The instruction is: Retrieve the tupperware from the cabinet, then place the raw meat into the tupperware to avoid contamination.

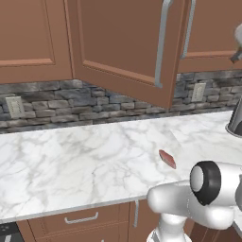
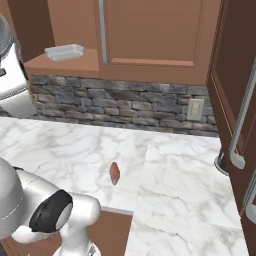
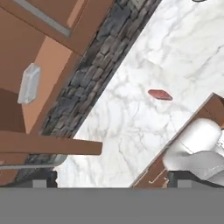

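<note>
Partly hidden tupperware behind open cabinet door, raw meat small

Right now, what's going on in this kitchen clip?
The cabinet door stands open and the tupperware sits on its shelf, not yet taken. The raw meat lies bare on the marble counter. The arm's pincer is open and holds nothing, with the camera on the hand looking at the open shelf and the tupperware.
</note>
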### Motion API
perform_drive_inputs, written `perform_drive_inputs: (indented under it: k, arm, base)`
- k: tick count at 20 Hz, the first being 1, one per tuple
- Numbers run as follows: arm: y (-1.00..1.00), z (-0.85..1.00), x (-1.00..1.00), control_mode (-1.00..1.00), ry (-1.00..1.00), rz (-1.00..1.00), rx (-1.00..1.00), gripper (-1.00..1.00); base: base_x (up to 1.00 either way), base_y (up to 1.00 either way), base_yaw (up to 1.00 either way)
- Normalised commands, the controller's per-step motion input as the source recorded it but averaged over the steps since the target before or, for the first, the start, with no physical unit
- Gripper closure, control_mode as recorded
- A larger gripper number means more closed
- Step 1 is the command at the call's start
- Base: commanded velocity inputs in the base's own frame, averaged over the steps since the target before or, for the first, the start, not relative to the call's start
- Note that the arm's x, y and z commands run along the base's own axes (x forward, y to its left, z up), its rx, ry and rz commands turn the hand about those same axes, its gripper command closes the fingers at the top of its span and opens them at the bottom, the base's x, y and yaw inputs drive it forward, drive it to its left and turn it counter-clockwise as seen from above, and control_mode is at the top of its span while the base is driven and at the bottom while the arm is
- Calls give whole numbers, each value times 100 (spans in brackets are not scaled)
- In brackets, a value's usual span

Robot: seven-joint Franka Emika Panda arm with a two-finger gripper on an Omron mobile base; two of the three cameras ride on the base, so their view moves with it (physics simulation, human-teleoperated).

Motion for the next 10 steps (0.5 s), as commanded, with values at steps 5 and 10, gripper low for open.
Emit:
perform_drive_inputs:
  k: [5,10]
  arm:
    - [4,0,32,-100,14,8,47,-100]
    - [4,-8,27,-100,14,3,31,-100]
  base:
    - [0,0,0]
    - [0,0,0]
